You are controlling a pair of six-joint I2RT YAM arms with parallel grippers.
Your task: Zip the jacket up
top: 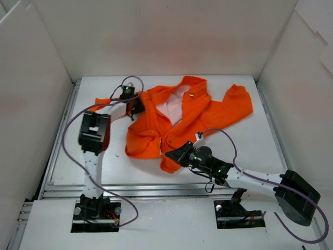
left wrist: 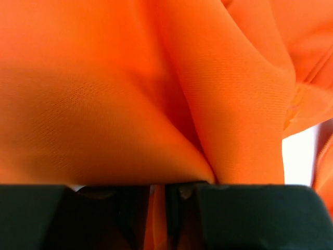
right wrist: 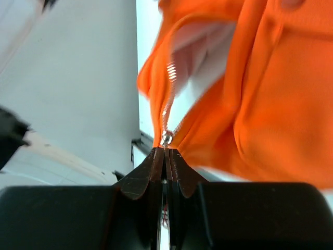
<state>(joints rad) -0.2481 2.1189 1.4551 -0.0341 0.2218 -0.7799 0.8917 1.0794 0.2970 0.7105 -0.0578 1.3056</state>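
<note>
One jacket point(top: 156, 136), collar far, hem near, long axis near-to-far

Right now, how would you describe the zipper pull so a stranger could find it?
Find the orange jacket spread on the white table. Follow its open front down to the near hem, where the right gripper is pinched shut. The zipper pull is the small silver piece at its fingertips, where the two rows of teeth meet.

Before me lies a white table point(top: 260, 146) with metal rails point(top: 156, 188) along its near edge, and plain white walls point(top: 166, 36) stand on three sides.
</note>
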